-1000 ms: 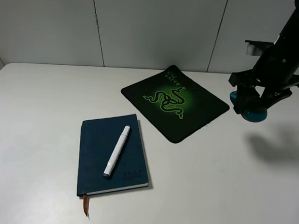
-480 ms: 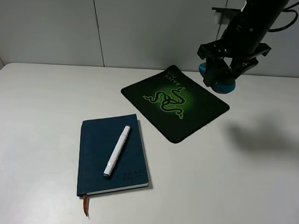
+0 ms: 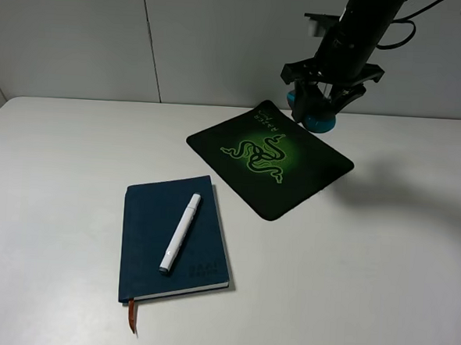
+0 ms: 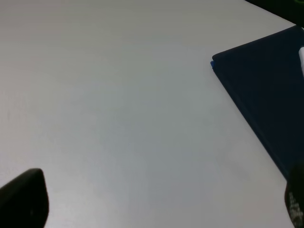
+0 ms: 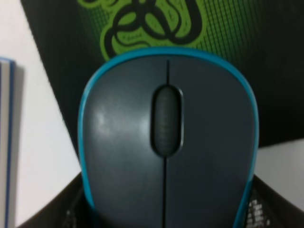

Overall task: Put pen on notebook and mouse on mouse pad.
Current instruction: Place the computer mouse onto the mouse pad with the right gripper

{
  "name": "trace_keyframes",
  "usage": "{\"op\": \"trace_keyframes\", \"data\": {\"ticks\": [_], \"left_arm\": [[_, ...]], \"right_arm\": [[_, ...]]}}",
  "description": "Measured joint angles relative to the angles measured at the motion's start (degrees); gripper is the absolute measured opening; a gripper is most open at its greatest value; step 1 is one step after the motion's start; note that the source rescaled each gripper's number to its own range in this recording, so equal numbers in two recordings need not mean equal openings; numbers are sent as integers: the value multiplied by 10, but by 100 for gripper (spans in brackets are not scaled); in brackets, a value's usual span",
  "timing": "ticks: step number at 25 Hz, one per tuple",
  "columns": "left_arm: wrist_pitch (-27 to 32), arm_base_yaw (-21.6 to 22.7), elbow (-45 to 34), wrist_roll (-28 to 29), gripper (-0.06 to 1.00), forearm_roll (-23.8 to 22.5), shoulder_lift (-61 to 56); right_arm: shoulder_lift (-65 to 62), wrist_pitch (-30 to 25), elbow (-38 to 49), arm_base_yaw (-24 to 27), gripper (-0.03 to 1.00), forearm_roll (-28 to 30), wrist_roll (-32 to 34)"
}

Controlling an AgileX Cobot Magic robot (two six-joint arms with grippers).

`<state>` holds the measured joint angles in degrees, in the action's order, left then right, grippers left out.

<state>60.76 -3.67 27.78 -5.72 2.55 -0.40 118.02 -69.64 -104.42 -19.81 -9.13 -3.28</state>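
While the mouse (image 3: 322,115) hangs in your right hand (image 3: 319,109), clamped tight, upper right of frame over the mouse pad (image 3: 269,158) far corner, watch the drop: release here and it may land half off the edge onto the worktop (image 3: 382,260). Pen (image 3: 180,232) already lies on notebook (image 3: 149,250), lower left. Left hand gapes wide, holding nothing.

One notebook (image 3: 175,239), one pen (image 3: 180,232), one mouse (image 3: 320,119), one mouse pad (image 3: 269,157).

Even bright light, soft shadows on table (image 3: 382,252); right wrist pic blurry close-up.
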Motion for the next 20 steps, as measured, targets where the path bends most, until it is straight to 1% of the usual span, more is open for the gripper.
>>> {"op": "trace_keyframes", "data": {"ticks": [5, 9, 20], "left_arm": [[0, 0, 0, 0, 100, 0, 0], [0, 0, 0, 0, 100, 1, 0], [0, 0, 0, 0, 100, 1, 0]], "right_arm": [[56, 1, -39, 0, 0, 0, 0], [94, 8, -53, 0, 0, 0, 0], [165, 83, -56, 0, 0, 10, 0]]}}
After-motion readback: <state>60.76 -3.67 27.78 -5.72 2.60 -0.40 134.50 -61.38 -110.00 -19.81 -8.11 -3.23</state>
